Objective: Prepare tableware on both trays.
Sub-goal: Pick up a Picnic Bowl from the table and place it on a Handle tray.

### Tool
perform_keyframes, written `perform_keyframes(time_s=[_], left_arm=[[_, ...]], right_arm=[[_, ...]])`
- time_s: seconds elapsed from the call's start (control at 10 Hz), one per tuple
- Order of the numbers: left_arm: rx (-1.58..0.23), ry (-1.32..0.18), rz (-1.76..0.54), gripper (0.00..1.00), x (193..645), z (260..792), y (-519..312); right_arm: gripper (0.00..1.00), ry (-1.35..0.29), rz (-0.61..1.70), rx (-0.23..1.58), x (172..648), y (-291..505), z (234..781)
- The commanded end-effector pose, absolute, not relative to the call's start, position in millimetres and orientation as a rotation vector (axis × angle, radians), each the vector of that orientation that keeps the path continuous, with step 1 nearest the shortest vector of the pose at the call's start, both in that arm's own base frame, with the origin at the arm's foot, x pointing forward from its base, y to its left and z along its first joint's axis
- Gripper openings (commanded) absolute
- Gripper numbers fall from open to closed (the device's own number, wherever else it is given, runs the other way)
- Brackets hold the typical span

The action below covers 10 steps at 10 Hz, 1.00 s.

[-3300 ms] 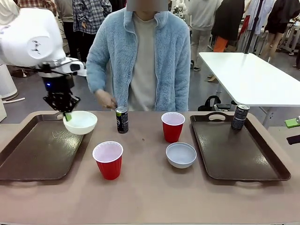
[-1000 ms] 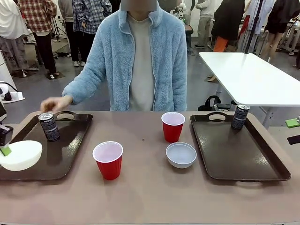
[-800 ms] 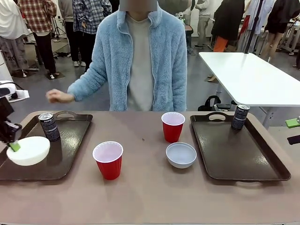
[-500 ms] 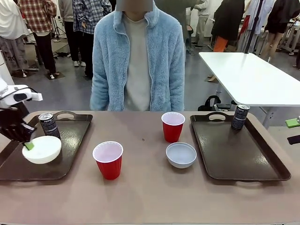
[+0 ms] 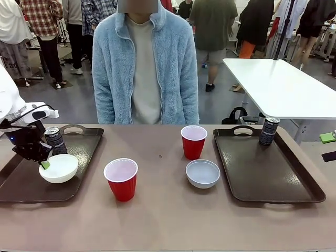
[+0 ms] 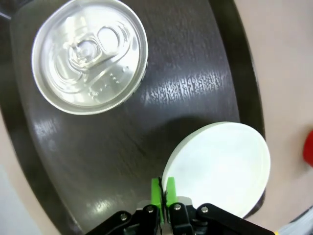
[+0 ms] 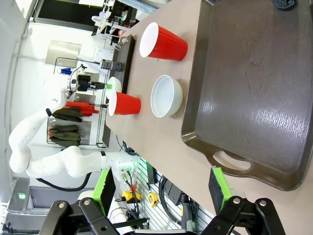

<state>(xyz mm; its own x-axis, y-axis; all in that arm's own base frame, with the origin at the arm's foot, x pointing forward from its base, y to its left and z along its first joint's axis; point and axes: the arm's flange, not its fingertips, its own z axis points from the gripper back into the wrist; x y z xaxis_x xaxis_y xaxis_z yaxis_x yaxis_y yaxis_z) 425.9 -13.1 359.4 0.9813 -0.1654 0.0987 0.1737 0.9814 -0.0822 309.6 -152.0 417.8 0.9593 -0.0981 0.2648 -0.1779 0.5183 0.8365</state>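
My left gripper (image 5: pixel 43 162) is shut on the near rim of a white bowl (image 5: pixel 59 168), which sits on the left tray (image 5: pixel 21 185) just in front of a dark can (image 5: pixel 54 140). In the left wrist view its green pads (image 6: pixel 156 189) pinch the rim of that bowl (image 6: pixel 220 164), with the can's top (image 6: pixel 90 54) beyond. Between the trays stand two red cups (image 5: pixel 121 179) (image 5: pixel 193 141) and a second bowl (image 5: pixel 202 173). The right tray (image 5: pixel 262 170) holds another can (image 5: pixel 269 130). My right gripper (image 7: pixel 161 191) is open, off the handle end of the right tray (image 7: pixel 254 98).
A person in a blue fleece (image 5: pixel 142 68) stands at the far side of the table with arms down. Bare tabletop (image 5: pixel 168 220) runs along the near edge. A white table (image 5: pixel 278 84) stands behind on the right.
My left gripper carried the bowl leftward and down onto the left tray beside the can. The person set that can on the tray and drew the hand back.
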Motion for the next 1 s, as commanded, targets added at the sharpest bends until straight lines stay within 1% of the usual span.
perform_keyframes(time_s=[0.0,0.1,0.2,0.4,0.5,0.6,0.7,0.8,0.9], left_arm=[[-0.114,-0.088,-0.164,0.59,430.5,360.2,-12.0],[-0.111,-0.080,-0.163,0.64,429.6,361.0,-13.4],[-0.108,-0.072,-0.163,1.00,429.7,362.1,-13.2],[-0.106,-0.035,-0.178,1.00,430.7,365.4,-11.5],[-0.107,-0.026,-0.175,0.85,430.6,368.9,-11.5],[-0.115,-0.017,-0.174,0.54,431.9,376.2,-11.1],[-0.114,-0.011,-0.171,1.00,432.1,386.2,-10.1],[-0.111,-0.010,-0.164,0.74,433.0,396.2,-9.1],[-0.116,-0.003,-0.159,1.00,435.3,408.4,-8.1]], right_arm=[[1.00,-0.306,0.056,1.044,310.0,-151.2,417.5],[1.00,-0.306,0.056,1.044,310.0,-151.2,417.5],[1.00,-0.306,0.056,1.044,310.0,-151.2,417.5],[1.00,-0.306,0.056,1.044,310.0,-151.2,417.5],[1.00,-0.306,0.056,1.044,310.0,-151.2,417.5],[1.00,-0.306,0.056,1.044,310.0,-151.2,417.5],[1.00,-0.306,0.056,1.044,310.0,-151.2,417.5],[1.00,-0.306,0.056,1.044,310.0,-151.2,417.5],[1.00,-0.306,0.056,1.044,310.0,-151.2,417.5]])
